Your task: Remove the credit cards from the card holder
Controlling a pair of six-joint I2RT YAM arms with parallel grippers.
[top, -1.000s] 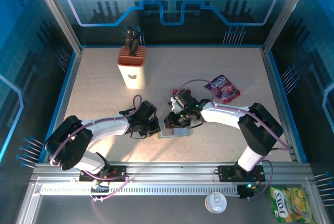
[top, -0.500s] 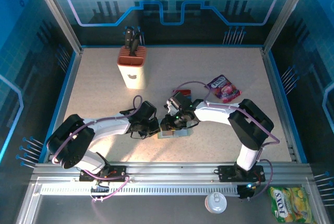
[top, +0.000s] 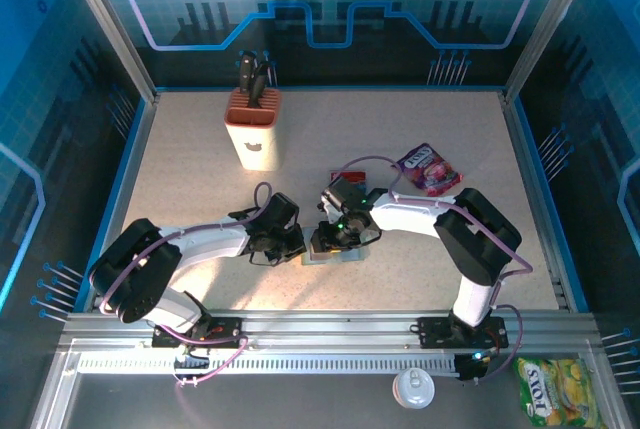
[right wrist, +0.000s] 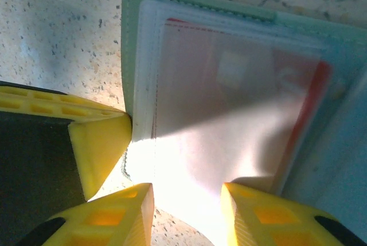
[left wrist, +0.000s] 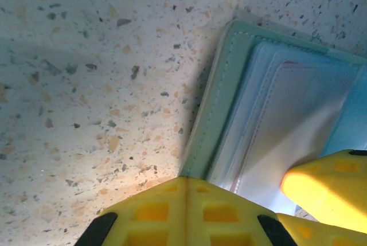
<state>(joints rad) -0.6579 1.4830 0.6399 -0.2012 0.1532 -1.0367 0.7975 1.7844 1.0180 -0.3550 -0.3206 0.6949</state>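
Print on the credit card [right wrist: 246, 74] is too blurred to read through its clear sleeve; a red band along one side is all that comes through. The card sits inside the card holder [right wrist: 129, 39], a plain unmarked grey-green wallet lying open and flat on the speckled table [top: 200, 179], near the middle toward the front edge, between the two grippers.

The right gripper [right wrist: 187, 191] has its yellow fingers apart, with the near edge of the sleeve showing in the gap; I cannot tell whether the pads touch it. The left gripper [left wrist: 184, 183] has its fingers pressed together, and their tip meets the holder's stitched corner on its left side.

Further out, the purple snack packet [top: 428, 169] carries pale lettering too small to read. The yellow-green packet [top: 555, 392] beyond the front rail bears bold white letters I cannot make out for certain. The tan knife block [top: 253, 134] shows no writing.

Since a second ago, the right arm's elbow has swung in toward the centre and its gripper has turned slightly over the holder. The left arm and the holder lie as they did.
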